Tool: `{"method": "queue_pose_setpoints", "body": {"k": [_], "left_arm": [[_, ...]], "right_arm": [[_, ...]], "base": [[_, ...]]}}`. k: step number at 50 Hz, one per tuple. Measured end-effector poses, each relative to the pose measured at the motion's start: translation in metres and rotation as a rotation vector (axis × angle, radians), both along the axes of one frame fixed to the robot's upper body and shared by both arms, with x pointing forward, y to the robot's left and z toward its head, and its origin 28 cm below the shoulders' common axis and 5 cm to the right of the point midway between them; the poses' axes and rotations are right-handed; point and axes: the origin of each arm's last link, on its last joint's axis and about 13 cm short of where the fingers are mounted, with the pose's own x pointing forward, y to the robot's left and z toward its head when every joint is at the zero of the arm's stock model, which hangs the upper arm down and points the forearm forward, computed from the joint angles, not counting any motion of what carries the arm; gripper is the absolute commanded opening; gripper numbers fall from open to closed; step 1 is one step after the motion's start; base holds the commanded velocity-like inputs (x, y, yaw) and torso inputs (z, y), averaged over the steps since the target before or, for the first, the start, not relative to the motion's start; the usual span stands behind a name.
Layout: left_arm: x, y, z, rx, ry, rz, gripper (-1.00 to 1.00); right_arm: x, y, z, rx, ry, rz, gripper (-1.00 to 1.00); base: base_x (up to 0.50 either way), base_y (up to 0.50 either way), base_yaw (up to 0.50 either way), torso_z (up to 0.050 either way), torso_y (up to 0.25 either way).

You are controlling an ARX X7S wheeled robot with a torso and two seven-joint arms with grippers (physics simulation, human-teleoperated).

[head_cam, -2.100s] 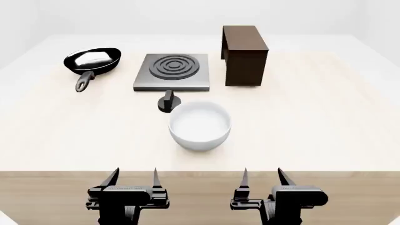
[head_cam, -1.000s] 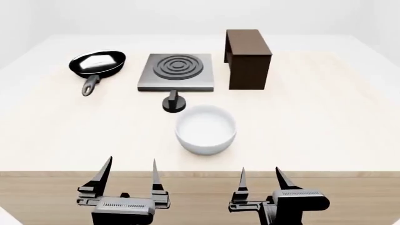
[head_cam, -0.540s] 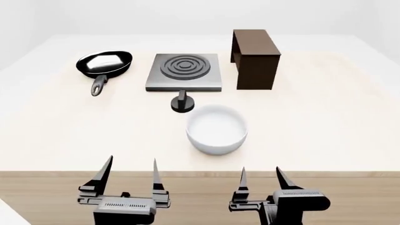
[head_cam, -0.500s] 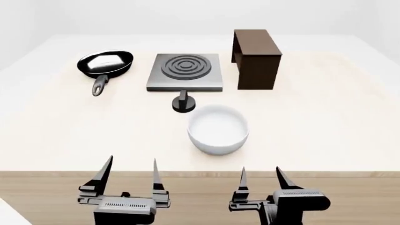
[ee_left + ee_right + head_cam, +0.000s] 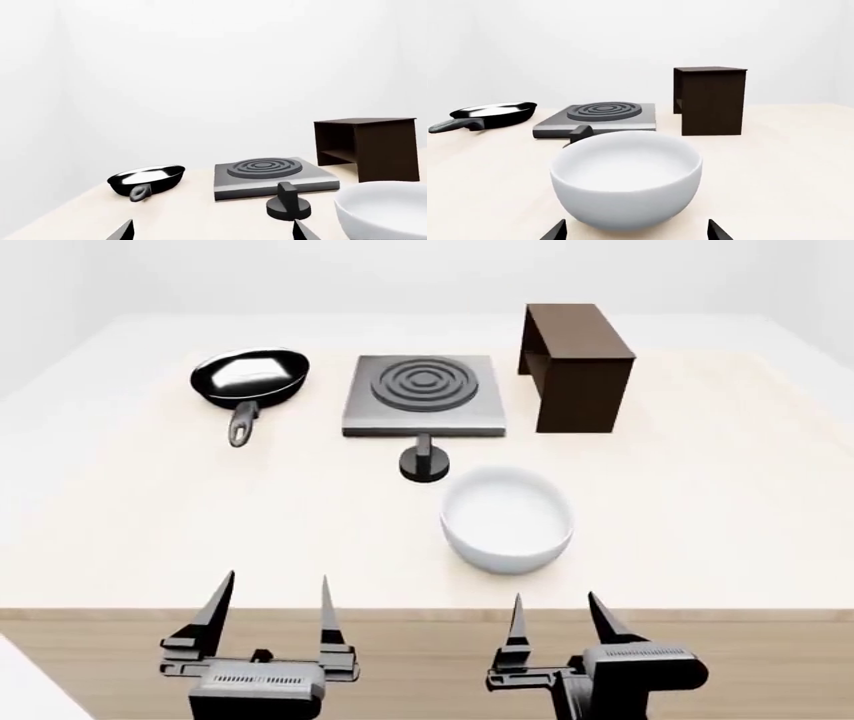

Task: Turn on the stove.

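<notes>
The stove (image 5: pixel 424 395) is a flat square grey hotplate with a ring burner, at the back middle of the table; it also shows as the stove (image 5: pixel 270 175) and the stove (image 5: pixel 599 119). Its small black knob (image 5: pixel 424 459) stands just in front of it, seen too as the knob (image 5: pixel 289 202) and the knob (image 5: pixel 580 133), partly behind the bowl. My left gripper (image 5: pixel 267 615) and right gripper (image 5: pixel 554 620) hover open at the table's near edge, far from the stove, both empty. Only the fingertips (image 5: pixel 123 231) show in the left wrist view.
A white bowl (image 5: pixel 507 518) sits between the knob and my right gripper. A black frying pan (image 5: pixel 250 380) lies left of the stove. A dark brown wooden shelf (image 5: pixel 577 365) stands to its right. The table's front edge (image 5: pixel 427 612) runs under both grippers.
The whole scene has shifted right in the head view. The left gripper rose a little and its fingers spread wider; the right gripper held still.
</notes>
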Motion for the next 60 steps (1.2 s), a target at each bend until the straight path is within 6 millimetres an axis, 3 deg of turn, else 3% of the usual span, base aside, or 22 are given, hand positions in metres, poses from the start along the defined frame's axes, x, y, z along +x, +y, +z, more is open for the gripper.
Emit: {"method": "queue_pose_setpoints", "body": {"k": [60], "left_arm": [[0.0018, -0.0011, -0.0012, -0.004, 0.004, 0.005, 1.0]], "right_arm": [[-0.0008, 0.0007, -0.0028, 0.006, 0.01, 0.01, 1.0]], "base": [[0.03, 0.19, 0.0, 0.0, 0.0]]}}
